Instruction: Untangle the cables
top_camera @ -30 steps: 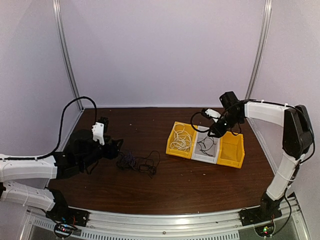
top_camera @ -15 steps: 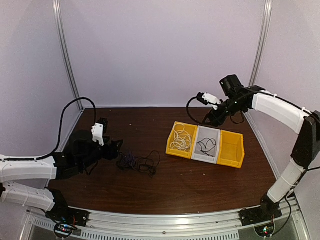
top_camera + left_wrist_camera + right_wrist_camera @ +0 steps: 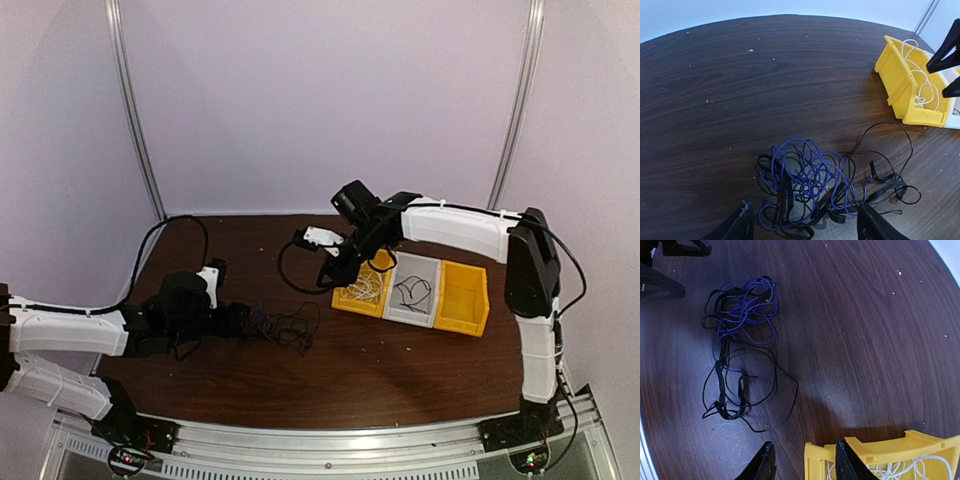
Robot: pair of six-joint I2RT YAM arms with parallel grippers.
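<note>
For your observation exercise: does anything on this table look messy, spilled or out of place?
Yes. A knotted clump of blue and black cables sprawls loose on the table, while a white cable and a dark one already lie in bins.

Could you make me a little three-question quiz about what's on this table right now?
1. True or false: the white cable lies in the yellow bin nearest the tangle.
2. Which colours make up the tangle on the table? A) blue and black B) red and white C) green only
3. Which arm's gripper straddles the tangle: left gripper or right gripper?

Key: 1 true. 2 A. 3 left; its jaws stand open on either side, nothing gripped.
</note>
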